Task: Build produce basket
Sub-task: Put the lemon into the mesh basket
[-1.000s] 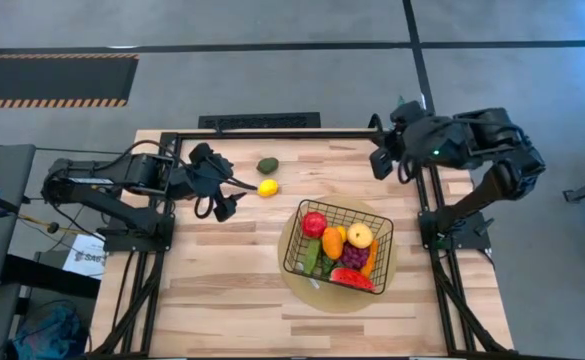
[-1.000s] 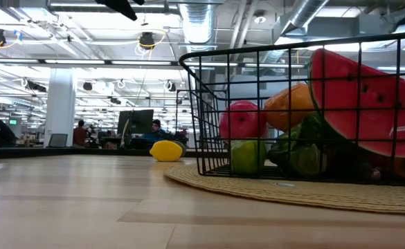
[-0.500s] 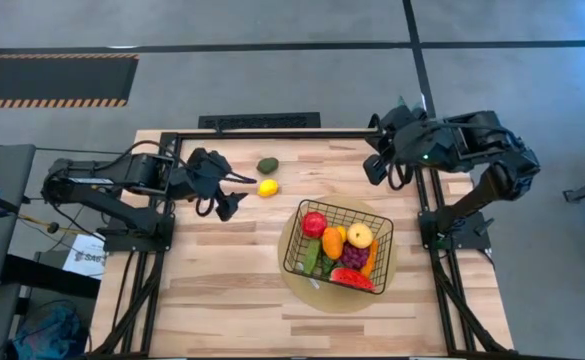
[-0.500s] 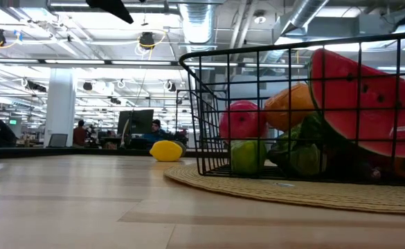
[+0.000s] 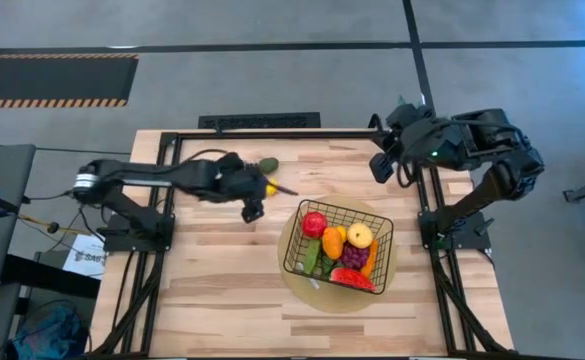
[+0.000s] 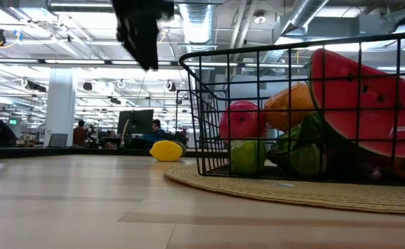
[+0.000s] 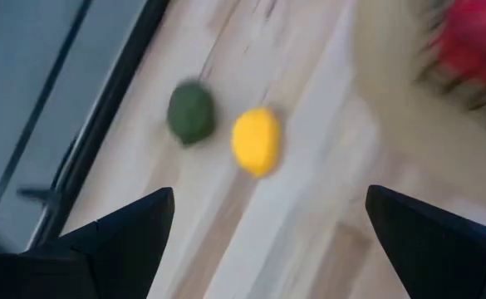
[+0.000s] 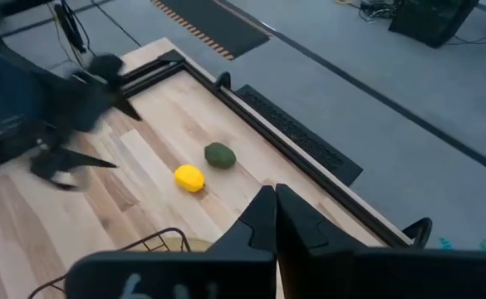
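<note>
Basket (image 5: 338, 245) of black wire mesh sits on a round tan mat (image 5: 294, 275) toward the right half of the tabletop (image 5: 212, 290), already loaded: red apple (image 5: 314, 224), orange (image 5: 332, 242), a pale yellow fruit (image 5: 360, 236), purple grapes (image 5: 355, 256), watermelon slice (image 5: 352, 279), green pieces along the near wall. In the low view the watermelon slice leans against the mesh, so the flared sides are what keep the pile in.

Two pieces remain outside, near the far edge: lemon (image 5: 269, 186) and a dark green avocado (image 5: 267, 165), just beside each other but apart (wrist view shows a gap between them).

Left gripper (image 5: 260, 200) is stretched out over the tabletop, just beside the lemon, fingers (image 7: 118, 241) spread wide with nothing between them. Judgement: lining up for the lemon, with the spread set to clear its width.

Right gripper (image 5: 383, 160) waits above the far right corner, fingers together, empty, clear of the basket so the left arm has room.

Estimate: task nearly complete, two pieces left.
</note>
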Action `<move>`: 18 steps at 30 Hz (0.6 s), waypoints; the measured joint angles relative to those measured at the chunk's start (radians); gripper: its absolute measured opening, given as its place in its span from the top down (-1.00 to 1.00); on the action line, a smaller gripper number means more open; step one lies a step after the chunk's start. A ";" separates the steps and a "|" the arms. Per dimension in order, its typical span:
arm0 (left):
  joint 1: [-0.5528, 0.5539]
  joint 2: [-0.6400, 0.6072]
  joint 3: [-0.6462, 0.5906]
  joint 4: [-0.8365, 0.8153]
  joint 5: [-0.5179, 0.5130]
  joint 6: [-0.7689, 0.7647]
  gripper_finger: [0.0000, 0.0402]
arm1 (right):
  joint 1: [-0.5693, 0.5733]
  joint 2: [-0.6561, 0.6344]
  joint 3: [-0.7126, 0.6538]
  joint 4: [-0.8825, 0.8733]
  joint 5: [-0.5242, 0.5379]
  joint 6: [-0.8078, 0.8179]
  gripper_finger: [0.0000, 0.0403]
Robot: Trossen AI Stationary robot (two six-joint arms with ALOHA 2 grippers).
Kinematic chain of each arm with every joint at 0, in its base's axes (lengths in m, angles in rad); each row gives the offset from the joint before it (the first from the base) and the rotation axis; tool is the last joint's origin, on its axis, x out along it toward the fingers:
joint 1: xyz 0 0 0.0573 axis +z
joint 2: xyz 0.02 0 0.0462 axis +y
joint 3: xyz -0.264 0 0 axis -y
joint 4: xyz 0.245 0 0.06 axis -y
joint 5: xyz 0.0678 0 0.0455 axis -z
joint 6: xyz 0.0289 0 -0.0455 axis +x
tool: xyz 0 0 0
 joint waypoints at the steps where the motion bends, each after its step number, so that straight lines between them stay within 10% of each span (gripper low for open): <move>1: 0.023 0.028 0.000 -0.014 0.008 -0.001 -0.91 | 0.001 -0.005 0.000 0.001 0.000 0.003 0.93; 18: 0.273 0.268 -0.001 0.059 0.269 0.283 -0.91 | 0.000 -0.047 0.000 0.050 -0.001 0.013 0.93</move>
